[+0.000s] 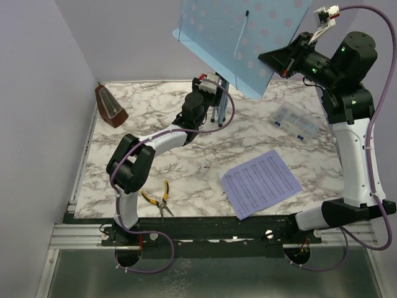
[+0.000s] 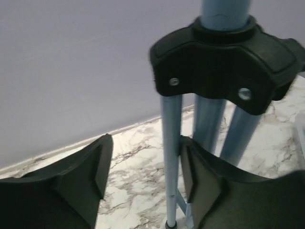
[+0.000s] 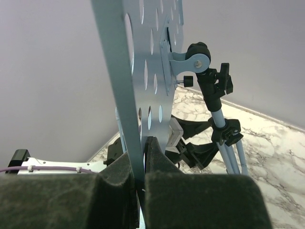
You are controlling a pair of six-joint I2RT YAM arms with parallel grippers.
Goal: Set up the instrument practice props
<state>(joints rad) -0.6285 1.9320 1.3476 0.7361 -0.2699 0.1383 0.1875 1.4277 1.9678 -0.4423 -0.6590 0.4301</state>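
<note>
1. Light blue, the music stand point(image 1: 231, 38) is upright at the far middle of the marble table point(image 1: 186, 177). Its post is vertical and its perforated desk point(image 3: 109, 71) is tilted above.
2. The right gripper point(image 3: 143, 145) is clamped on the right edge of the desk, and the plate rises straight up from between the fingers. This arm is raised high and reaches in from the right.
3. The left gripper point(image 2: 143, 164) is high on the tripod legs with its fingers apart. One thin leg point(image 2: 170, 152) stands between them, close to one finger; I cannot tell if it touches. This arm is stretched forward, well above the table.
4. The sheet of music point(image 1: 260, 182) lies flat at the near right, nearer to the right arm.
5. The metronome point(image 1: 110, 107) stands at the far left corner, nearer to the left arm.
6. I judge that the stand is being steadied, and that the sheet must go up and away to the desk.
</note>
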